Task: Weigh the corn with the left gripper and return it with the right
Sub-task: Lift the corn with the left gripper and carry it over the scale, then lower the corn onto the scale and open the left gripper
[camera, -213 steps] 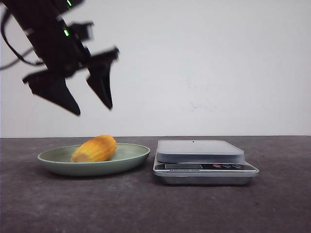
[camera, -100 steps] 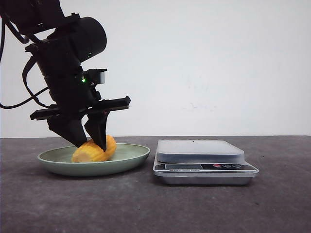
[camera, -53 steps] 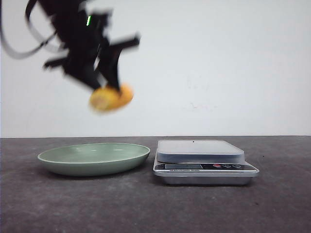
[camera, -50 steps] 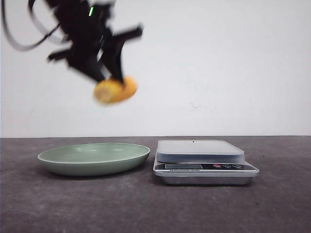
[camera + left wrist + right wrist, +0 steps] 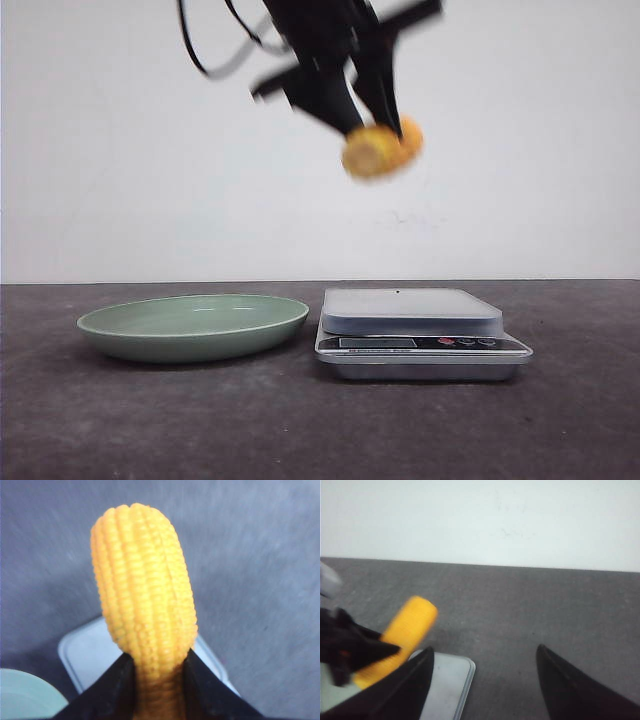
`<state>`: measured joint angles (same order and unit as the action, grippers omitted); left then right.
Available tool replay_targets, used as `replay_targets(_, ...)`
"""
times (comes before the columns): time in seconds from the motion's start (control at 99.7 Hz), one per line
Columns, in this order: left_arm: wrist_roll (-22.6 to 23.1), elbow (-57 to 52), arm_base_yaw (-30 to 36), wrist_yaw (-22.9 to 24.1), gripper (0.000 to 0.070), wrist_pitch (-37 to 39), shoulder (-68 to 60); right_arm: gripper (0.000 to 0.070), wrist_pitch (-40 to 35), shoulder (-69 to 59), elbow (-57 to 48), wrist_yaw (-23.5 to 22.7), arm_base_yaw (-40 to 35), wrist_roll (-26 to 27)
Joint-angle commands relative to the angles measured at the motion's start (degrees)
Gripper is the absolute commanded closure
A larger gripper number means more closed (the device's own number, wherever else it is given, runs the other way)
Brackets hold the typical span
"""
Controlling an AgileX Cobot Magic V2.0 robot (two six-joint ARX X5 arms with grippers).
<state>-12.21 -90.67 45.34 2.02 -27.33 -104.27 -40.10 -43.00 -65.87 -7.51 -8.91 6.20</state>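
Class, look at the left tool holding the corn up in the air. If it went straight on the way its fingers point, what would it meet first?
Most likely the scale: the left tool points down with the corn above the platform, though depth is uncertain.

My table (image 5: 120, 420) is a dark grey surface with a rough, speckled look. Two things lie directly on it: a shallow green plate (image 5: 193, 327) on my left side, and just beside it a silver kitchen scale (image 5: 420, 332) with a flat platform.
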Motion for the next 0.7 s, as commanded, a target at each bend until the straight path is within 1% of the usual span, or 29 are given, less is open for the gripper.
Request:
replay_targets(0.0,-0.5,-1.6,0.8,0.1,0.0696,0.2,-3.7,0.0293,0.0,-0.3,-1.3,0.0,-0.1,-0.5)
replay_targets(0.221,-0.5,-1.6,0.8,0.1,0.0696,0.2,-10.9,0.0293,-0.4,-0.3,-1.3,0.1,-0.1,-0.5)
replay_targets(0.401,-0.5,-1.6,0.8,0.1,0.0691,0.6,-13.0,0.0293,-0.8,-0.3,-1.3,0.1,-0.1,-0.5)
replay_targets(0.441,-0.5,-1.6,0.8,0.1,0.0644,0.7,-13.1,0.0293,-0.8,-0.3,-1.3,0.1,-0.1,-0.5)
replay_targets(0.461,-0.5,-1.6,0.8,0.1,0.0604,0.8,-13.1,0.0293,-0.8,-0.3,-1.3,0.1,-0.1,-0.5)
replay_targets(0.491,-0.5,-1.6,0.8,0.1,0.0527,1.2,-13.1,0.0293,-0.8,-0.3,-1.3,0.1,-0.1,-0.5)
replay_targets(0.542,-0.5,-1.6,1.0,0.1,0.0379,1.7,-13.1,0.0292,-0.7,-0.3,-1.3,0.1,-0.1,-0.5)
replay_targets(0.572,-0.5,-1.6,1.1,0.1,0.0310,1.8,-13.1,0.0292,-0.8,-0.3,-1.3,0.1,-0.1,-0.5)
replay_targets(0.592,-0.5,-1.7,1.1,0.1,0.0298,1.8,-13.0,0.0292,-0.8,-0.3,-1.3,0.1,-0.1,-0.5)
replay_targets(0.692,-0.5,-2.1,1.2,0.1,0.0301,1.1,-12.0,0.0292,-0.7,-0.3,-1.3,0.2,-0.1,-0.5)
